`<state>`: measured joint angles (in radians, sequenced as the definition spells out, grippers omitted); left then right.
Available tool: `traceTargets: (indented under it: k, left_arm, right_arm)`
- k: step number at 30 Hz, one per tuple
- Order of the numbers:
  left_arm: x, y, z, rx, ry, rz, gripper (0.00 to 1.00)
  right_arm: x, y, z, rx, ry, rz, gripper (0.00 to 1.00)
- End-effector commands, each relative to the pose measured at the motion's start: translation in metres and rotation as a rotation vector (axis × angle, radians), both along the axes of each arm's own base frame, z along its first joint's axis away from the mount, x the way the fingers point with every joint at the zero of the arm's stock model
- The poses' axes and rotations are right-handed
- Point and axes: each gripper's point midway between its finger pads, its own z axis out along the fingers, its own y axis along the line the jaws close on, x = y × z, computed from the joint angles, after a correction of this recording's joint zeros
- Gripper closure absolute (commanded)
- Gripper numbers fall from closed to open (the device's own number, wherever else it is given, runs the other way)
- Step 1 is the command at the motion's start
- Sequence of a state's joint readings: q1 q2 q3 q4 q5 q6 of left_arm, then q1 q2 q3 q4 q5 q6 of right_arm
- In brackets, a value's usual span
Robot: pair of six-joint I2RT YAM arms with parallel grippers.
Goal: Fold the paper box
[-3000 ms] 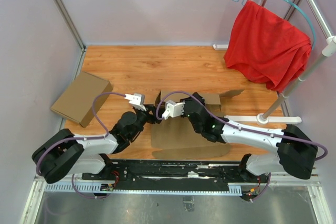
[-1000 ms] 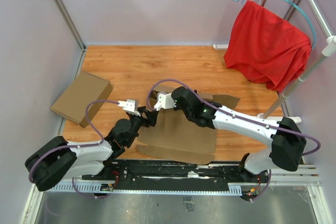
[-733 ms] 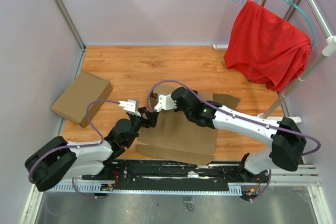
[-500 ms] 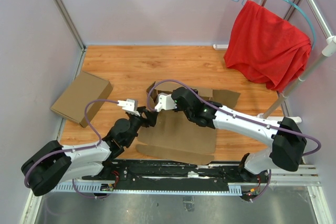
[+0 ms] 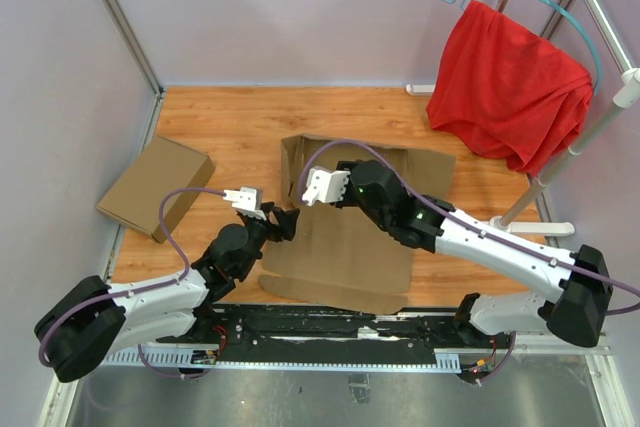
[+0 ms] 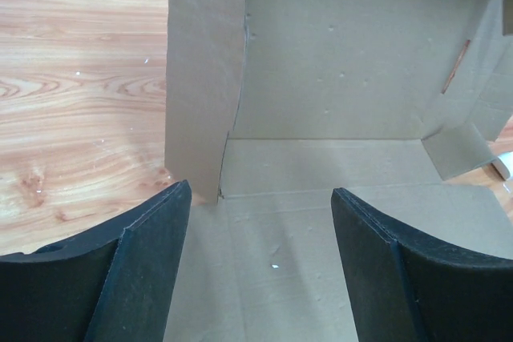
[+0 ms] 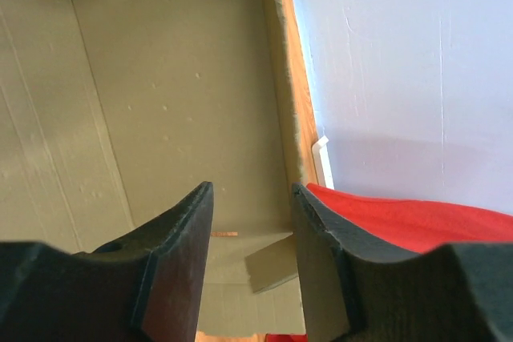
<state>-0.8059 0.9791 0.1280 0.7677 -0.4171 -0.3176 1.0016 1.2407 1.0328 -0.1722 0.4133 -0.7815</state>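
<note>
The paper box (image 5: 345, 247) is a brown cardboard die-cut lying in the middle of the table. Its back panel (image 5: 385, 162) and left side flap (image 5: 290, 162) stand raised, and its near panel lies flat. My left gripper (image 5: 283, 219) is open at the box's left near corner, hovering over the flat panel (image 6: 264, 270) with nothing between its fingers. My right gripper (image 5: 335, 182) hangs open above the box's inside, and its fingers (image 7: 172, 262) frame the raised cardboard wall (image 7: 184, 78) without touching it.
A lighter tan finished box (image 5: 155, 187) lies at the left edge of the wooden table (image 5: 230, 127). A red cloth (image 5: 510, 87) hangs from a hanger on a white rack (image 5: 535, 187) at the right. Walls close in the back and both sides.
My right gripper has opened, let go near the box's left corner and risen. The box's back panel and left flap now stand higher. The left arm barely moved.
</note>
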Motion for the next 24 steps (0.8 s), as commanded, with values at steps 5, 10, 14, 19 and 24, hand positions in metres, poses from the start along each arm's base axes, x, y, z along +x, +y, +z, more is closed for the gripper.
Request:
traceTargets:
  k: [5, 10, 14, 19, 24]
  left_arm:
    - [0.005, 0.01, 0.0, 0.007, -0.004, 0.067, 0.3]
    - [0.009, 0.011, -0.003, 0.017, 0.037, 0.099, 0.35]
    - [0.014, 0.011, -0.001, 0.058, 0.089, 0.131, 0.38]
    - [0.017, 0.017, 0.006, 0.075, 0.122, 0.174, 0.37]
    - [0.029, 0.037, 0.023, -0.038, 0.112, 0.215, 0.33]
  right_arm:
    - [0.048, 0.001, 0.072, 0.446, -0.119, -0.177, 0.49]
    - [0.137, -0.051, 0.063, 0.7, 0.356, -0.551, 0.51]
    - [0.199, -0.045, 0.036, 0.597, 0.413, -0.595, 0.38]
    - [0.249, -0.031, -0.044, 0.535, 0.606, -0.562, 0.23]
    - [0.247, -0.054, -0.077, 0.84, 0.714, -0.628, 0.27]
